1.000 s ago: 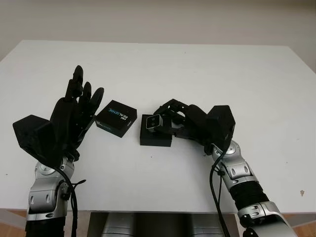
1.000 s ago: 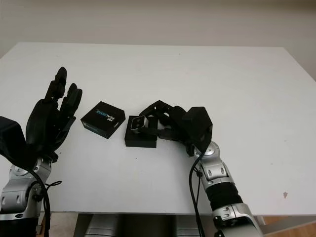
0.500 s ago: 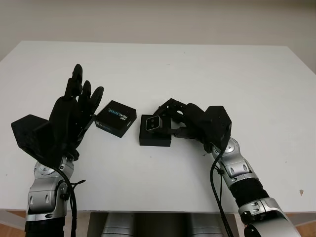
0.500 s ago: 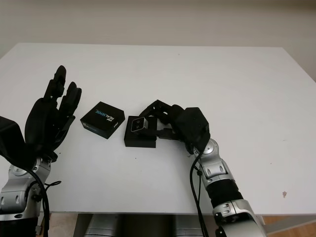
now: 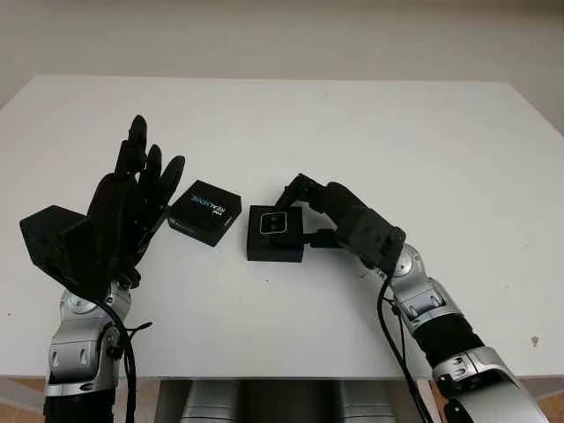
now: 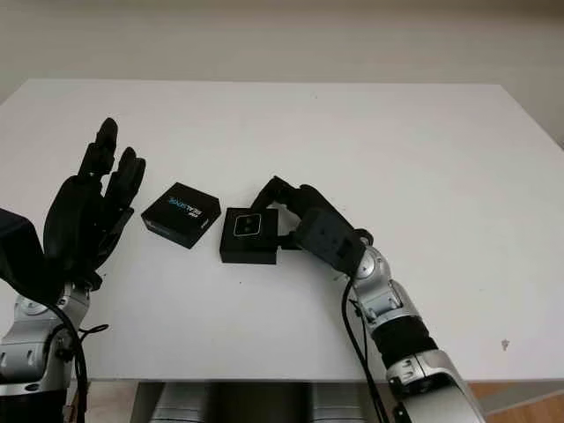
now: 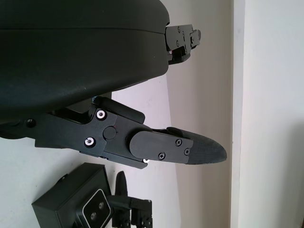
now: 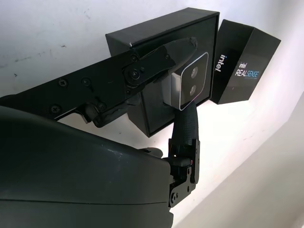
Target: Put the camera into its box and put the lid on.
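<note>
The small silver camera [image 5: 272, 222] sits low in the open black box base [image 5: 275, 247] at the table's middle, its lens face turned up. My right hand [image 5: 296, 214] reaches in from the right and is shut on the camera [image 8: 192, 80]: one finger [image 8: 161, 59] lies along one side of it and another finger [image 8: 185, 126] presses the opposite side. The black lid [image 5: 204, 212], printed REALSENSE, lies flat just left of the box, nearly touching it. My left hand [image 5: 132, 198] is raised and open, left of the lid. The box and camera [image 7: 94, 209] also appear in the left wrist view.
The white table [image 5: 397, 132] stretches wide behind and to the right of the box. Its front edge runs close below both forearms. A pale wall stands behind the far edge.
My right hand has tipped down and lowered the camera from a tilted pose above the box into the box. The box has not moved. The left hand has not moved.
</note>
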Motion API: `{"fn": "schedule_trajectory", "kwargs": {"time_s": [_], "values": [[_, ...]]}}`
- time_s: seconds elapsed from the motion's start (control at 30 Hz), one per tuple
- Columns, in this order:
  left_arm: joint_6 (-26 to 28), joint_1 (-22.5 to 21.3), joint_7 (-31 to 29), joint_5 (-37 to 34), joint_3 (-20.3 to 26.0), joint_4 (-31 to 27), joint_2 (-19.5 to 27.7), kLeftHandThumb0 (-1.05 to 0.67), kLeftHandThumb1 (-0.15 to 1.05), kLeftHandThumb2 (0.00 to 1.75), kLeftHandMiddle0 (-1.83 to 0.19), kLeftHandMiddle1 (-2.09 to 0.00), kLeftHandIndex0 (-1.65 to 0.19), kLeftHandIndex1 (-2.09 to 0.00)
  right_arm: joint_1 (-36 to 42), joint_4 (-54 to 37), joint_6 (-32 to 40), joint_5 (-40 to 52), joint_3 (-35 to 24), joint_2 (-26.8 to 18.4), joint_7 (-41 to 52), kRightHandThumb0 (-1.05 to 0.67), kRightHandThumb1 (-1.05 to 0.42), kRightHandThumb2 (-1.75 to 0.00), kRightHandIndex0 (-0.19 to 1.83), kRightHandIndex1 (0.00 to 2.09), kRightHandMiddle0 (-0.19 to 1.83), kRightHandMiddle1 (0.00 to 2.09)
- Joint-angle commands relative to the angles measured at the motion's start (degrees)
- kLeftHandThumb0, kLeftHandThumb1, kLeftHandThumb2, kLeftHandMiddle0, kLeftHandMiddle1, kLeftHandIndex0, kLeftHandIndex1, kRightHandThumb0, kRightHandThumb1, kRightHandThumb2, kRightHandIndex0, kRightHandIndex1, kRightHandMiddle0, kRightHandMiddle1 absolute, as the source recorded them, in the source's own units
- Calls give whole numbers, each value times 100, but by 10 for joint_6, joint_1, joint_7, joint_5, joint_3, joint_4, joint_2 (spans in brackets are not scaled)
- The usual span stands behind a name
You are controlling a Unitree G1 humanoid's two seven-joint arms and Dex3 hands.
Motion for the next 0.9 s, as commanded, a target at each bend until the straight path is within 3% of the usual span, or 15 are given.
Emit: {"fn": "schedule_trajectory", "kwargs": {"time_s": [0.0, 0.03, 0.17, 0.27, 0.87], "values": [[0, 3, 1, 0, 0, -11, 2, -68, 105, 24, 10, -5, 13, -5, 18, -11, 1, -16, 21, -3, 2, -52, -98, -5, 24, 4, 36, 142], [1, 3, 2, 1, -1, -11, 2, -68, 105, 24, 10, -5, 13, -5, 20, -19, 2, -26, 25, -5, -2, -54, -97, -5, 21, 3, 30, 133], [5, 5, 3, 1, 0, -16, 3, -69, 105, 24, 10, -6, 12, -5, 34, -62, 0, -50, 32, -13, -19, -61, -93, -5, 2, 3, 15, 60], [6, 5, 2, 0, 0, -16, 3, -69, 105, 24, 10, -5, 13, -5, 45, -100, -1, -53, 25, -19, -28, -64, -93, -6, -5, 3, 15, 32], [6, 5, 9, 4, -6, -15, -2, -68, 105, 24, 9, -6, 12, -6, 51, -327, 77, 22, -73, -50, -11, -71, -90, -5, 4, 8, 20, 24]]}}
